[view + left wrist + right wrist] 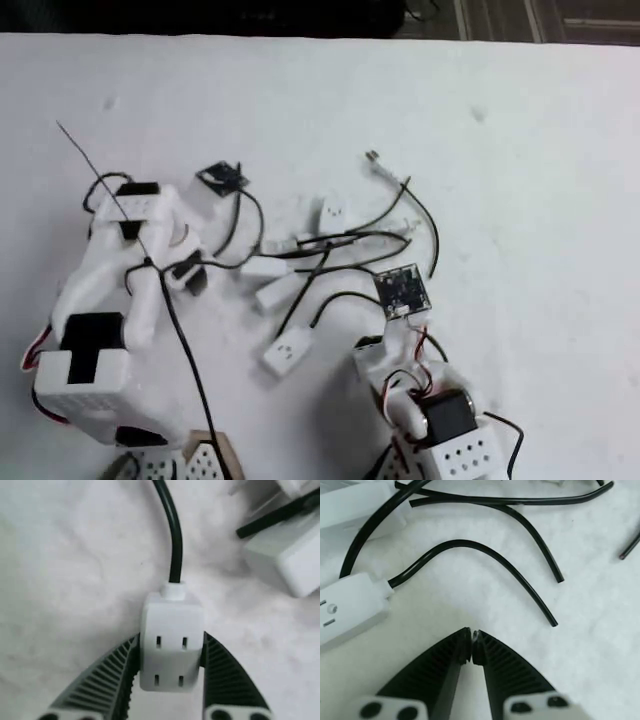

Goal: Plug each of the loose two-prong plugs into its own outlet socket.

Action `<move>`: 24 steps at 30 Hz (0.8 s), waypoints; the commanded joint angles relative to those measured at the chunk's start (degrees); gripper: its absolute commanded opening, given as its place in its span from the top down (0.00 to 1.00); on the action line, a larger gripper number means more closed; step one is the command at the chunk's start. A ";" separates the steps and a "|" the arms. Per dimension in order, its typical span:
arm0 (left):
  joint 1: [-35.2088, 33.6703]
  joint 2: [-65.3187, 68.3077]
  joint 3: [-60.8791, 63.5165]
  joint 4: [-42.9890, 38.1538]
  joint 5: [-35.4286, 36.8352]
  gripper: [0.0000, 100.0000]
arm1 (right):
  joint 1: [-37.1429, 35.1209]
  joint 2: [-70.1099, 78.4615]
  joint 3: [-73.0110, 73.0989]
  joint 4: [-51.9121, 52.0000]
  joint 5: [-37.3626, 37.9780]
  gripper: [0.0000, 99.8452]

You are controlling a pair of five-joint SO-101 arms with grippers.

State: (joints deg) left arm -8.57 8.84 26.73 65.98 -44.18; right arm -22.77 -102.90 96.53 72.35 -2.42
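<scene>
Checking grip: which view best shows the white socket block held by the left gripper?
Left wrist view: white socket block faces the camera, slots clear, pinched in the left gripper. High view: mostly hidden by arm. Right wrist view: a different socket.

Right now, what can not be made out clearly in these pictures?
Left wrist view: the jaws cover both sides of the held outlet socket; its black cord runs off the edge.
Right wrist view: a second outlet socket is cut by the edge.
High view: the tangled cords are too blurred to trace.
</scene>
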 commanded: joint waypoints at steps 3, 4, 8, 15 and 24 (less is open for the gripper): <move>6.11 -0.31 -0.44 0.26 7.47 0.94 | 0.48 -0.31 0.35 0.31 -0.44 0.98; 7.08 -0.31 -0.44 0.26 8.26 0.94 | 0.48 -0.31 0.35 0.31 -0.44 0.98; 10.42 -0.31 -0.44 0.18 10.99 0.94 | 0.48 -0.31 0.35 0.31 -0.44 0.98; 10.68 -1.45 -0.44 0.62 12.40 0.93 | 0.48 -0.31 0.35 0.31 -0.44 0.98; 10.42 -20.00 3.78 3.87 12.48 0.76 | 0.48 -0.31 0.35 0.31 -0.44 0.98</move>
State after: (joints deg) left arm 1.27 -0.48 28.66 68.88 -31.78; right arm -22.77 -102.90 96.53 72.35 -2.42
